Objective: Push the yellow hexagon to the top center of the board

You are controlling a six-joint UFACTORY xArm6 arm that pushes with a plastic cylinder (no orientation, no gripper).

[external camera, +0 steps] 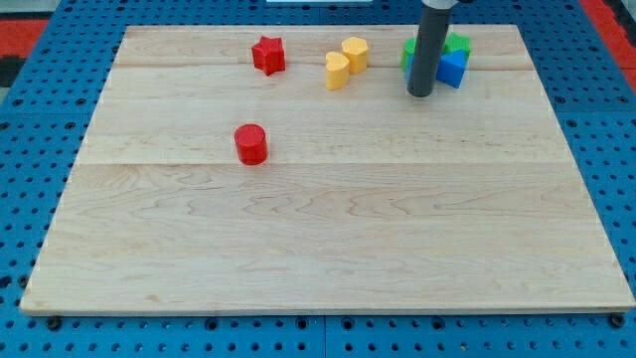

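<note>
The yellow hexagon point(356, 53) stands near the view's top, a little right of centre, on the wooden board point(328, 239). A second yellow block, heart-like in shape point(337, 71), touches it on its lower left. My tip point(420, 93) is at the end of the dark rod, to the right of the yellow hexagon and a little lower, with a gap between them. The rod stands in front of a cluster of green point(455, 44) and blue point(453, 68) blocks and hides part of it.
A red star-shaped block point(268, 55) stands at the view's top, left of the yellow blocks. A red cylinder point(251, 144) stands at the left of centre. The board lies on a blue perforated table point(30, 119).
</note>
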